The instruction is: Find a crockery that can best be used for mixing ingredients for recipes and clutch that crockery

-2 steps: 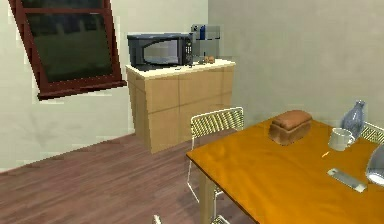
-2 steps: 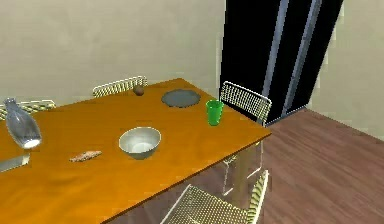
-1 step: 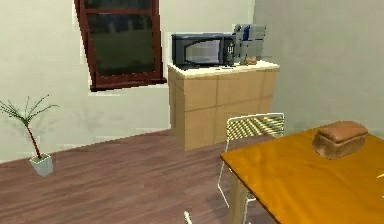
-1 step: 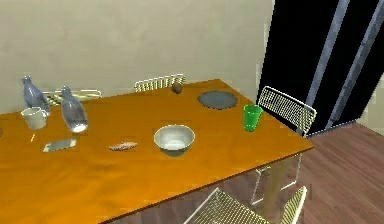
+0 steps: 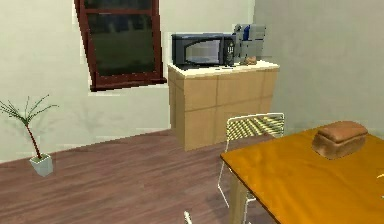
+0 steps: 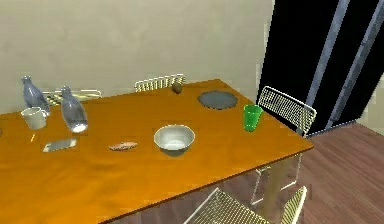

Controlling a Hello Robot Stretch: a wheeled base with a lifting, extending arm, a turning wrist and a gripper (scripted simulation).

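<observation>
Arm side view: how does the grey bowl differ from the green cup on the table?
The bowl is pale grey; the cup is bright green. The bowl is wide and shallow, the cup narrow and taller. The bowl sits mid-table, the cup toward the view's right. Both stand upright on the orange table.

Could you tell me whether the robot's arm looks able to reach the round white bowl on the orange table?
Probably yes: the round white bowl stands alone toward the near edge of the orange table, bare tabletop around it. The white wire chair below might hinder the approach.
</observation>
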